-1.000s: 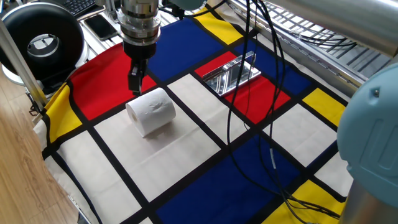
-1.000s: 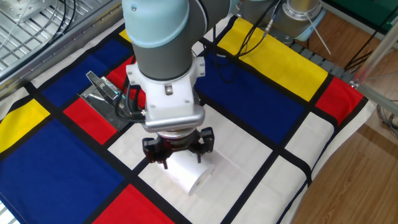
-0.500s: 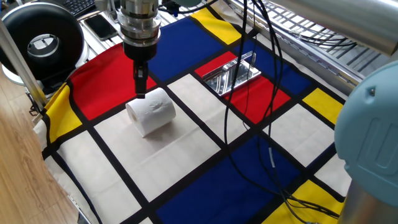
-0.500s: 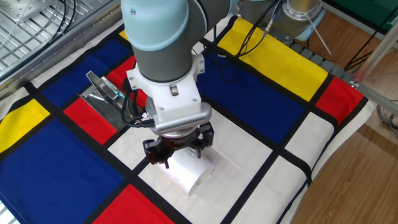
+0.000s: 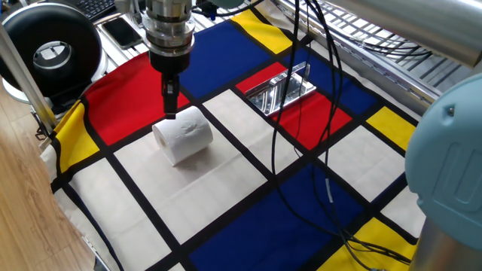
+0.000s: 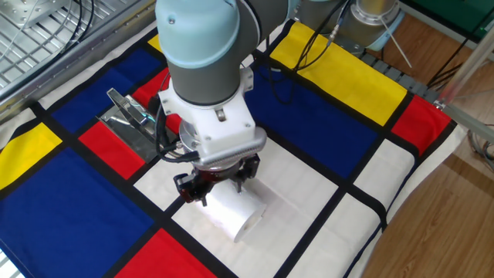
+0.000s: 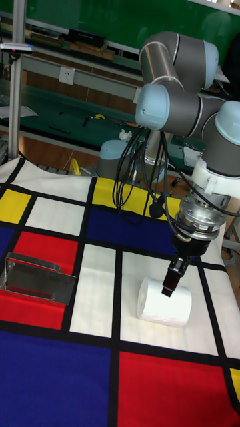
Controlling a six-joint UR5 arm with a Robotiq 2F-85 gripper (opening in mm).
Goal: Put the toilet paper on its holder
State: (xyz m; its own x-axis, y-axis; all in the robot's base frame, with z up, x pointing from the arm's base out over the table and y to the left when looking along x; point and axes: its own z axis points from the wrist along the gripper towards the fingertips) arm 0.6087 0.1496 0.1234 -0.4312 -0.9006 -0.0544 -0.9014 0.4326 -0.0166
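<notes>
The toilet paper (image 5: 183,134) is a white roll lying on its side on a white square of the checkered cloth, also seen from the other side (image 6: 234,216) and in the tall view (image 7: 165,301). My gripper (image 5: 170,104) points down right over the roll's upper edge, its fingertips about level with the roll's top. From the other side the gripper (image 6: 214,184) stands open, fingers spread above the roll, and it hides part of it. In the tall view the gripper (image 7: 171,281) shows edge-on. The chrome holder (image 5: 282,89) lies apart on a red square (image 6: 128,113) (image 7: 37,278).
A black round device (image 5: 50,51) and a phone (image 5: 120,31) sit beyond the cloth's far left corner. Black cables (image 5: 301,113) hang over the holder's side of the cloth. A metal grid (image 6: 38,31) borders the table; wooden floor (image 6: 455,224) lies past the edge.
The gripper has twisted about its wrist and shifted slightly toward the roll's top. The roll and holder have not moved.
</notes>
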